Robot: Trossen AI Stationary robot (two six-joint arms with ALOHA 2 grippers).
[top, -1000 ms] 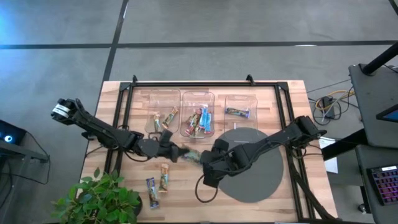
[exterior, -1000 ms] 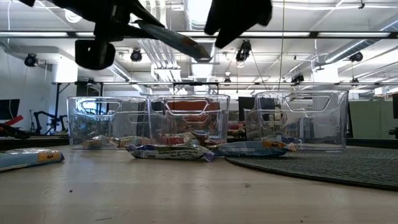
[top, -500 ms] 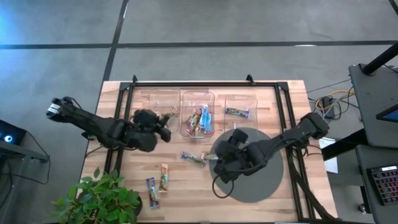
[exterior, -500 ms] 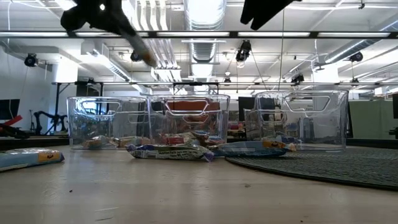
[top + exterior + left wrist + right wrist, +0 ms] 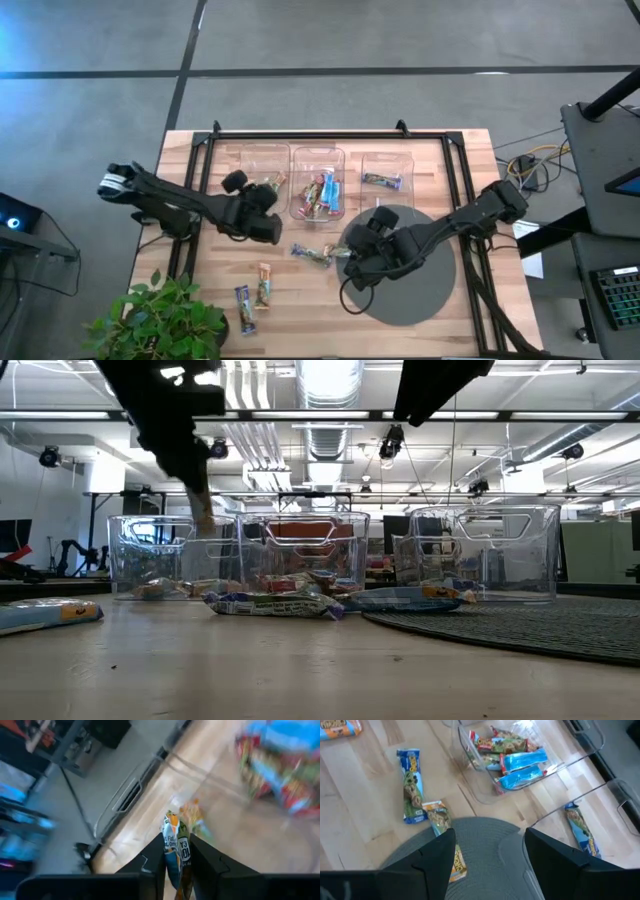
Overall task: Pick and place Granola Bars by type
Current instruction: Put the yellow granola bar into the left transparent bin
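Left gripper (image 5: 176,851) hung above the left clear bin (image 5: 262,180), jaws pinching a white-and-orange granola bar (image 5: 175,851) upright between them. Right gripper (image 5: 489,851) hovered over the edge of the round grey mat (image 5: 412,272), jaws spread and holding nothing, just beside two bars: a blue-wrapped bar (image 5: 412,793) lying on the wood and a smaller orange bar (image 5: 439,816) mostly on the mat. Middle bin (image 5: 318,186) carrying blue and red bars (image 5: 522,766), right bin (image 5: 386,175) one blue bar (image 5: 381,181); two more bars (image 5: 254,287) near the plant (image 5: 160,322)
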